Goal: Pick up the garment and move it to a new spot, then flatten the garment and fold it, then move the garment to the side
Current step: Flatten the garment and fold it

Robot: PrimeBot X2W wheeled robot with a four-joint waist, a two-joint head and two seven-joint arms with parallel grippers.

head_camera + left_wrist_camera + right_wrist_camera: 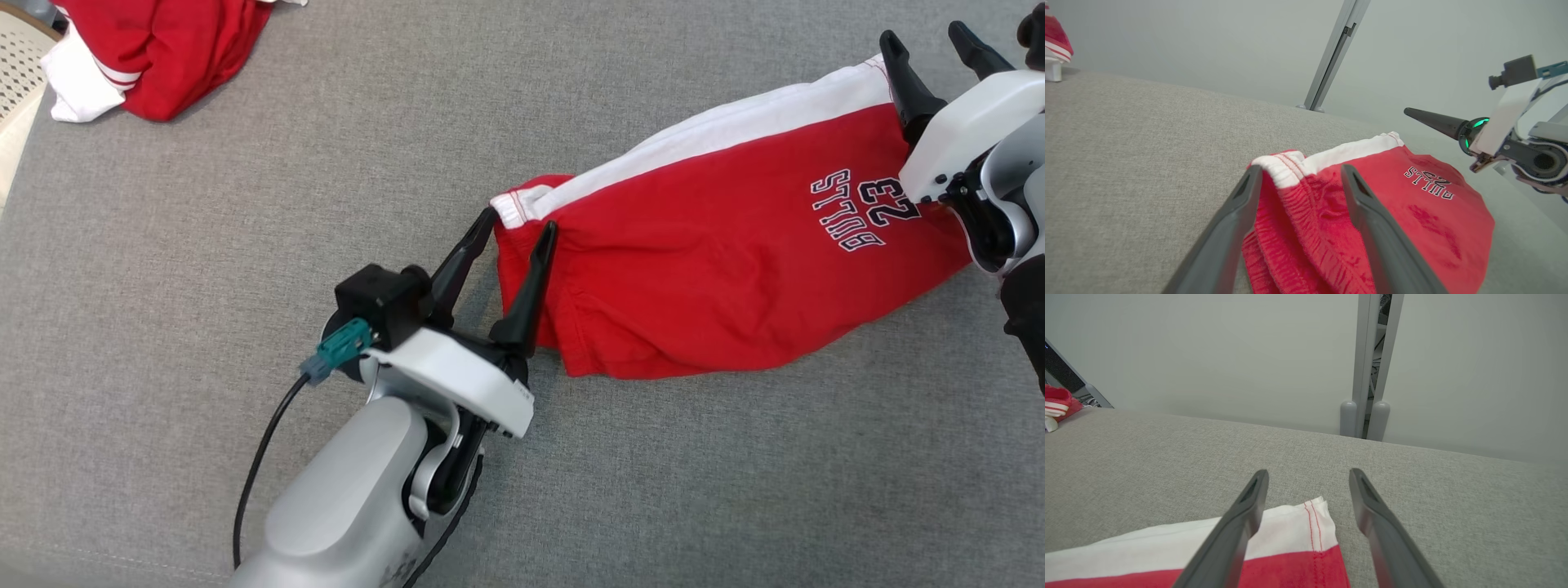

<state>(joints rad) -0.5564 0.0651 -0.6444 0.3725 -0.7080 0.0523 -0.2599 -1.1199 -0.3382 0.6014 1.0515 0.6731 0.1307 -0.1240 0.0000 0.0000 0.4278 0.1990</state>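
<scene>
White mount behind the right fingers (908, 86) hides the shorts' (694, 245) hem

We get the head view looking steeply down on the grey surface (163, 327); both wrist views sit low and close, looking along it toward a wall (1208, 355). All three share the red shorts (718, 269).

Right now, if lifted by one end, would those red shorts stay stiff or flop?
Probably flop: the red shorts lie creased, bunched at the waistband. Likely light: thin cloth. Unlikely to slide on the woven grey surface.
</scene>
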